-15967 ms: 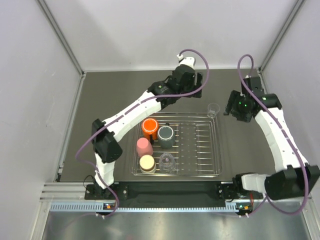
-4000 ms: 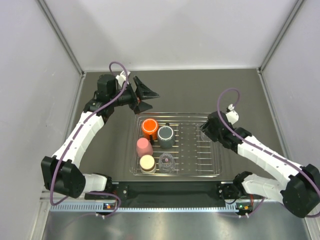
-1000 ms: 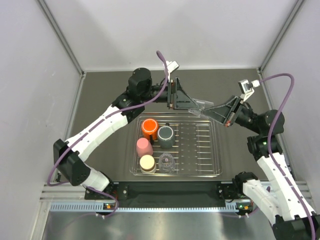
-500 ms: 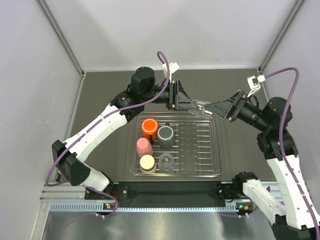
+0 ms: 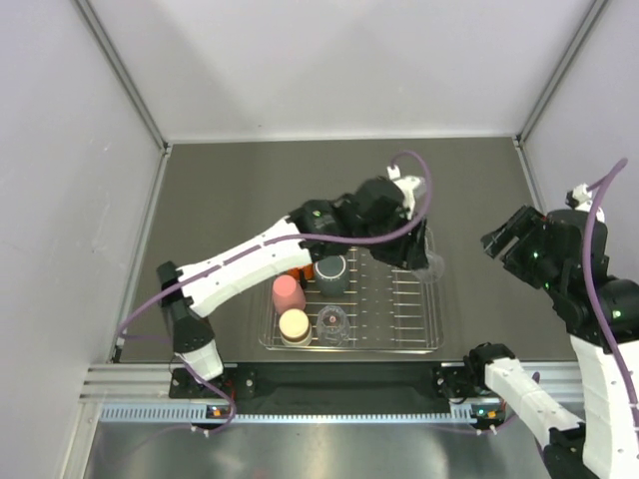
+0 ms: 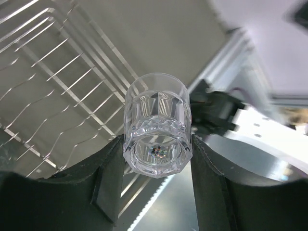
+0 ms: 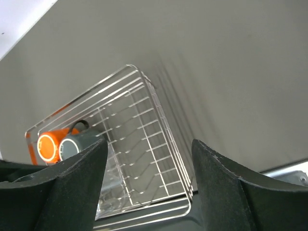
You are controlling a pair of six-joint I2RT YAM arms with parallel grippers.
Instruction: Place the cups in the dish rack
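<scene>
My left gripper [image 6: 157, 147] is shut on a clear plastic cup [image 6: 158, 120], gripped by its base. In the top view that clear cup [image 5: 432, 262] hangs at the right rim of the silver wire dish rack [image 5: 437, 334], with the left gripper [image 5: 421, 255] reaching over the rack. Inside the rack stand a dark grey cup [image 5: 330, 271], a pink cup [image 5: 289, 292], a cream cup [image 5: 294, 323] and another clear cup [image 5: 334, 321]. The orange cup [image 7: 47, 145] is mostly hidden under the left arm from above. My right gripper [image 7: 149, 143] is open and empty, off to the rack's right [image 5: 499, 239].
Grey walls enclose the dark tabletop on three sides. The right half of the rack [image 7: 144, 139] holds only bare wires. An aluminium rail [image 5: 300, 384] with the arm bases runs along the near edge.
The clear cup passed from my right gripper to my left. The right gripper opened and pulled back to the right; the left arm swung the cup down over the rack's right side.
</scene>
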